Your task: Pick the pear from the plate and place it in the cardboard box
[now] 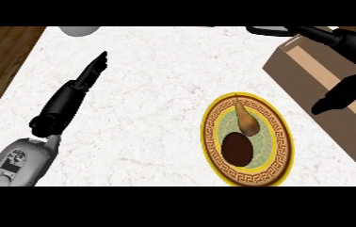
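The pear [245, 120] sits on the plate [206, 132] by the counter's [153, 103] right edge; the right hand [334, 96] is over the box [306, 66], fingers apart and empty, and had best lower onto the pear's thick end, clear of the dark lump [238, 149] beside it; the left hand [82, 82] rests, fingers straight.

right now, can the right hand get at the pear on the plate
Probably yes: the right hand hangs over the cardboard box, just right of the plate, and nothing lies between it and the pear.
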Motion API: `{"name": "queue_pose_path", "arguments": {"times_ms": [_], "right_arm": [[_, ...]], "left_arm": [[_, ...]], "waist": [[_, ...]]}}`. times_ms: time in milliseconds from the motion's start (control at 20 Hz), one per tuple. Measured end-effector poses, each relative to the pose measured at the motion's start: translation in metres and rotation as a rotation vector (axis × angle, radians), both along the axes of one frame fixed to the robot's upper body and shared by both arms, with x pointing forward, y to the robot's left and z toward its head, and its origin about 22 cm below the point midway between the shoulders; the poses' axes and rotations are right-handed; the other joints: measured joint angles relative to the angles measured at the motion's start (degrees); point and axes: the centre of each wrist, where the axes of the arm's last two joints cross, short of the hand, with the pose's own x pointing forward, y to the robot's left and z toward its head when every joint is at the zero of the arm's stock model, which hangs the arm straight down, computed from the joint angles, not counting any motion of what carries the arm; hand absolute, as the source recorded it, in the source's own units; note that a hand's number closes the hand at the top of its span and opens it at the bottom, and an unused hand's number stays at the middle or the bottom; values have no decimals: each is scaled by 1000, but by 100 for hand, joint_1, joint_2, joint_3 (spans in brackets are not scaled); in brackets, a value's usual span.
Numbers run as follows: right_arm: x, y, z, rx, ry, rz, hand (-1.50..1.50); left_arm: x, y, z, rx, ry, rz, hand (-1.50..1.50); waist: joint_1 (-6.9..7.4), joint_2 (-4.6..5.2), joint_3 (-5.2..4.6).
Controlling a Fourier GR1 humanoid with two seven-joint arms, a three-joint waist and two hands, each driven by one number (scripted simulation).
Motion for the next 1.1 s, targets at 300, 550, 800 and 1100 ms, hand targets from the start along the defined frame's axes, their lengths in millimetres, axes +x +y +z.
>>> {"name": "queue_pose_path", "arguments": {"times_ms": [300,550,800,1100], "right_arm": [[11,40,16,-321,21,139,-150],[12,90,20,-522,31,226,-150],[1,127,9,-664,37,247,-150],[-10,153,0,-765,78,236,-150]], "left_arm": [[1,4,-7,-4,5,12,0],[-3,6,-12,-10,9,27,0],[-11,13,-12,-8,17,39,0],[-7,12,-9,-6,14,50,0]], "waist": [[-54,-34,-11],[-159,-73,-13],[-238,-98,-12],[-294,-98,-9]]}}
